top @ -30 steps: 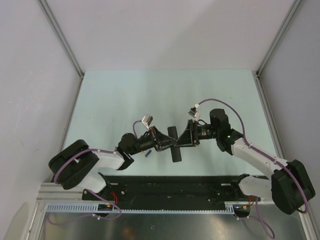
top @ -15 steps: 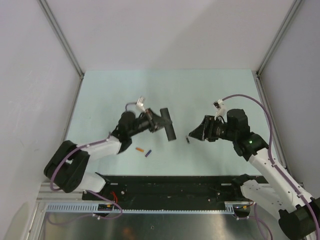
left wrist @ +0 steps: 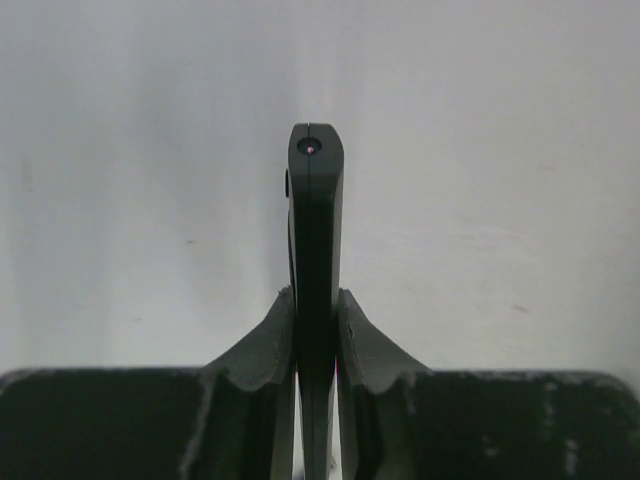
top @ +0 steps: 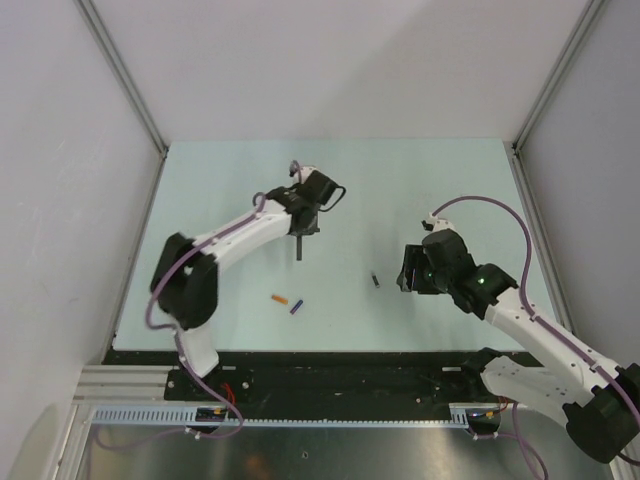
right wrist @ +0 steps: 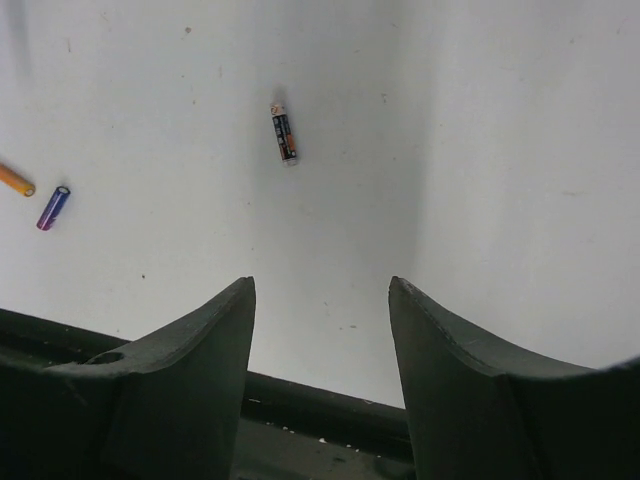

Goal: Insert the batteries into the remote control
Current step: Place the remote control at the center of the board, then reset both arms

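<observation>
The remote control point(top: 299, 246) is a slim black bar, seen thin edge-on, held above the table's middle-left by my left gripper point(top: 301, 228). In the left wrist view both fingers press flat on the remote control point(left wrist: 316, 220), so that gripper point(left wrist: 316, 300) is shut on it. My right gripper point(top: 405, 272) hangs open and empty at the right point(right wrist: 320, 285). A dark battery point(top: 376, 280) lies just left of it on the table point(right wrist: 284, 133). An orange battery point(top: 280, 298) point(right wrist: 14, 180) and a purple-blue battery point(top: 296, 307) point(right wrist: 53, 207) lie side by side nearer the front.
A black rail point(top: 340, 372) runs along the table's near edge, also below the right fingers point(right wrist: 300, 400). White enclosure walls with metal posts point(top: 130, 95) bound the pale green table point(top: 220, 180) on three sides.
The left arm has carried the remote from the table's centre to the middle-left, turning it edge-on. The right gripper has drawn back right and opened wider; the dark battery now lies on the table.
</observation>
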You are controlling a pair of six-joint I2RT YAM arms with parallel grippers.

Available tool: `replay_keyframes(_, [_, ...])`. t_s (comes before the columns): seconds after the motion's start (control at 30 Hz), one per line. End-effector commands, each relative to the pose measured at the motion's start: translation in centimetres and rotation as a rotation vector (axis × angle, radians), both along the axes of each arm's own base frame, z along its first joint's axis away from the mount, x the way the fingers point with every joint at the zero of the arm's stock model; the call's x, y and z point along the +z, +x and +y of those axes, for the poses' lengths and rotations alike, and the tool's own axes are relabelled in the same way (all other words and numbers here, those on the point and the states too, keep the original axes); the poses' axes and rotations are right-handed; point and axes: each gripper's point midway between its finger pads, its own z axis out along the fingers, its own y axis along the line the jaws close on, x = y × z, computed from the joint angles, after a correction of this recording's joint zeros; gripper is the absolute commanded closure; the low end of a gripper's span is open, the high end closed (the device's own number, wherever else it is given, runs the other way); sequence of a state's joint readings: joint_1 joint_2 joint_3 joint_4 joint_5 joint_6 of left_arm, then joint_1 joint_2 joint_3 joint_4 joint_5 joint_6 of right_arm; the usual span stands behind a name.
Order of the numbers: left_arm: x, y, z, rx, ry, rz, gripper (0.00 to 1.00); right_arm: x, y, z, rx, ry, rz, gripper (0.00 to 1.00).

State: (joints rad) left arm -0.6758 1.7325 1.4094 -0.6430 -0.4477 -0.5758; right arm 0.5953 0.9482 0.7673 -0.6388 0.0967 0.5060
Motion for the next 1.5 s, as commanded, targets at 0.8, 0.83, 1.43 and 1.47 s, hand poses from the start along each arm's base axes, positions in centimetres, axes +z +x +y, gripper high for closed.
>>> replay_keyframes(0.8, [-2.2, -0.7, -3.5, -0.116, 0.25, 0.139, 0.39, 3.3, 0.0, -0.9, -0.016, -0.024, -0.096, 0.36])
replay_keyframes(0.83, [-1.1, -0.9, -3.3, -0.112, 0.226, 0.111, 0.36, 3.2, 0.0, -1.0, -0.017, -0.026, -0.096, 0.37])
replay_keyframes(1.43, [5.0, -10.3, 7.3, -0.005, -0.225, -0.222, 0.0, 4.5, 1.0, -1.2, -0.047, -0.004, -0.195, 0.36])
replay_keyframes(1.47, [4.7, -10.4, 7.4, -0.007, -0.226, -0.216, 0.0, 4.6, 1.0, -1.1, -0.043, 0.0, -0.2, 0.36])
